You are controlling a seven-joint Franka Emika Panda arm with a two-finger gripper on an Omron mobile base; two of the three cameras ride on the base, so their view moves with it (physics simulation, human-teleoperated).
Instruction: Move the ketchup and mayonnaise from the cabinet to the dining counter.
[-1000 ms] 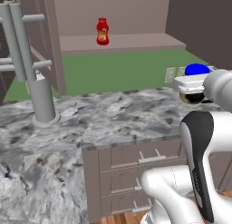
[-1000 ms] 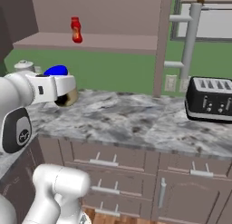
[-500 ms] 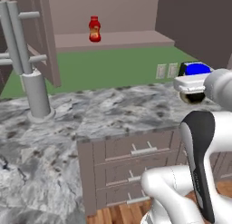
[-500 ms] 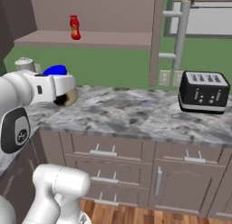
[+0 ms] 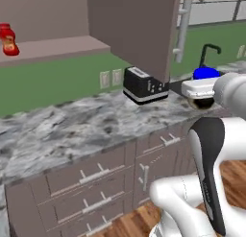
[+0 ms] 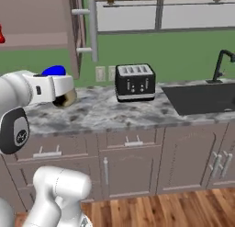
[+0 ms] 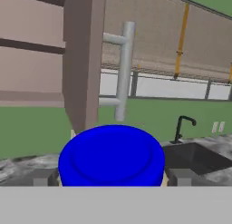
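while the base is swinging away from the cabinet (image 5: 129, 29), your gripper (image 7: 111, 177) is carrying the mayonnaise (image 7: 112, 156) in wide-spread jaws; the ketchup (image 5: 8, 39) is still sitting on the cabinet shelf, awaiting its turn.

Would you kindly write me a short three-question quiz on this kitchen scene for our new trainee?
1. True or false: the ketchup stands on the cabinet shelf.
2. What does the tool hold? A) toaster B) mayonnaise C) nothing
3. Fill in: the toaster sits on the worktop beside the ____.

Key: 1 true; 2 B; 3 sink.
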